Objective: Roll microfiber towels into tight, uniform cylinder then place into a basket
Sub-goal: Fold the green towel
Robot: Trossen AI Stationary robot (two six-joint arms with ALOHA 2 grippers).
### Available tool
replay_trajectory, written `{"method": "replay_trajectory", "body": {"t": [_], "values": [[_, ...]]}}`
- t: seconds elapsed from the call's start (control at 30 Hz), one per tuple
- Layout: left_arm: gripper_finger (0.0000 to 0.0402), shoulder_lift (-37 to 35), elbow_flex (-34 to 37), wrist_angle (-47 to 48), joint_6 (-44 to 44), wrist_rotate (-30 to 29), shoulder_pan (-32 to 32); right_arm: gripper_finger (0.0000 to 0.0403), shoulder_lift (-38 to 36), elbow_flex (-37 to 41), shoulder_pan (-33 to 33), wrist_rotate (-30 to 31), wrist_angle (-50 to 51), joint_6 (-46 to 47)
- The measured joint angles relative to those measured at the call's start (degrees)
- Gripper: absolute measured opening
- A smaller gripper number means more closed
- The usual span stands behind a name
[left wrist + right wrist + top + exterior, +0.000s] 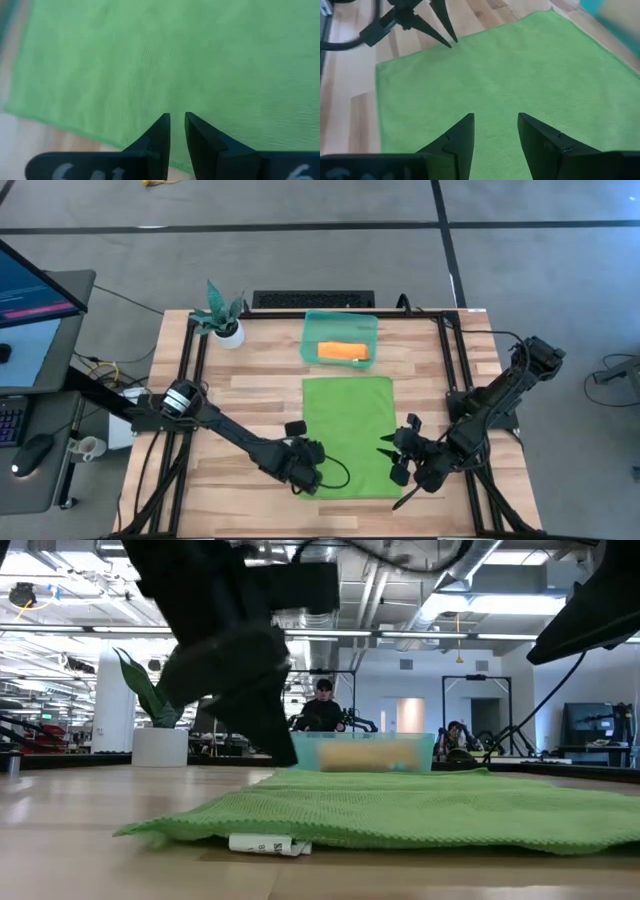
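The left gripper [177, 120] reaches out over a green towel [175, 60], its two dark fingers [157, 137] set close together with only a thin slit between their tips, and nothing sits in that slit. The tips lie just past the towel's near edge, over the cloth itself. The towel spreads flat ahead of the fingers and out to both sides, filling most of the view, its surface finely ribbed. Its near edge runs at a slant beside the fingers, and pale wooden table [30, 137] shows on the hand's side of that edge. White markings show on the dark gripper body behind the fingers.
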State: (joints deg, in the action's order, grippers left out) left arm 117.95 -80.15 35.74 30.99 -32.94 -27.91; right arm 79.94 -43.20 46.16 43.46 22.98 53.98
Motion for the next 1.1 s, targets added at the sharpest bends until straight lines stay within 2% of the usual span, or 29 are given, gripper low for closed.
{"method": "replay_trajectory", "body": {"t": [0.1, 0.23, 0.4, 0.6, 0.7, 0.83, 1.0, 1.1], "values": [[0.0051, 0.0, -2.1, 1.0, -3.0, -2.4, -1.5, 0.0173, 0.0, 0.0, 0.4, 0.1, -2.1, -1.0], [0.0051, 0.0, -5.6, 3.0, -7.6, -4.0, -3.0, 0.0173, 0.0, -0.6, 1.1, -0.2, -5.8, -7.2], [0.0051, -0.1, -11.6, 6.6, -11.1, -6.7, -5.4, 0.0173, 0.0, -4.9, 2.0, -1.6, -5.3, -17.4], [0.0051, -0.2, -18.7, 14.2, -10.5, -8.8, -10.1, 0.0173, 0.0, -12.0, 4.5, -2.2, -1.2, -28.9], [0.0051, -0.2, -20.0, 15.7, -10.5, -11.5, -12.6, 0.0173, 0.0, -15.3, 6.0, -2.2, 3.5, -30.5], [0.0051, -0.2, -20.2, 17.3, -10.5, -12.1, -15.3, 0.0173, 0.0, -18.1, 7.9, -2.2, 8.9, -30.5], [0.0051, -0.3, -19.5, 17.5, -10.2, -12.1, -17.0, 0.0173, 0.0, -18.6, 9.0, -2.4, 12.4, -30.5], [0.0052, -0.3, -19.1, 17.5, -8.1, -12.4, -17.0, 0.0173, 0.0, -18.6, 8.7, -5.0, 13.2, -30.5]]}}
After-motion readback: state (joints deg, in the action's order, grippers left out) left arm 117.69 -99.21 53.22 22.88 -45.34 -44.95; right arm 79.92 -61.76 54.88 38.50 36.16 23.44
